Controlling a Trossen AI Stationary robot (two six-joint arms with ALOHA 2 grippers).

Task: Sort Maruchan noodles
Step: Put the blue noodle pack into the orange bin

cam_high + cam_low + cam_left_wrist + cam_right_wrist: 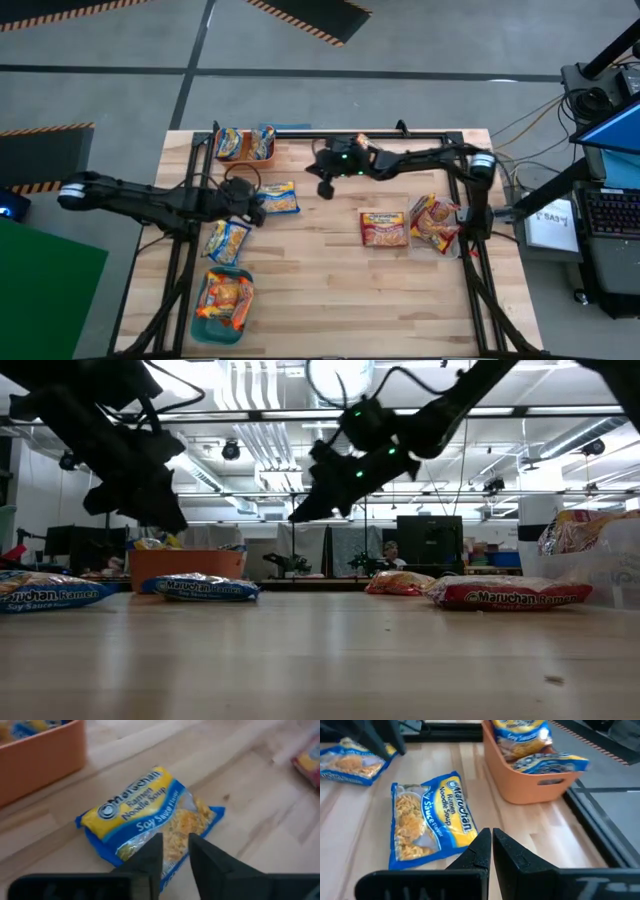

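Wooden table (330, 285), blue ramen packet (279, 198) beneath left gripper (252, 208)

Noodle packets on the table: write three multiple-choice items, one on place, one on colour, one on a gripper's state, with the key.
1. Where does the orange bin stand?
A. far edge of the table
B. table's middle
C. on the floor

2. What colour is the packet below the left gripper?
A. red
B. blue and yellow
C. green

3. How is the right gripper?
A. shut, holding nothing
B. wide open
C. shut on a packet

Key: 1 A, the high view shows it at the far edge. 2 B, the left wrist view shows its blue-and-yellow wrapper. 3 A, its fingers meet with nothing between.
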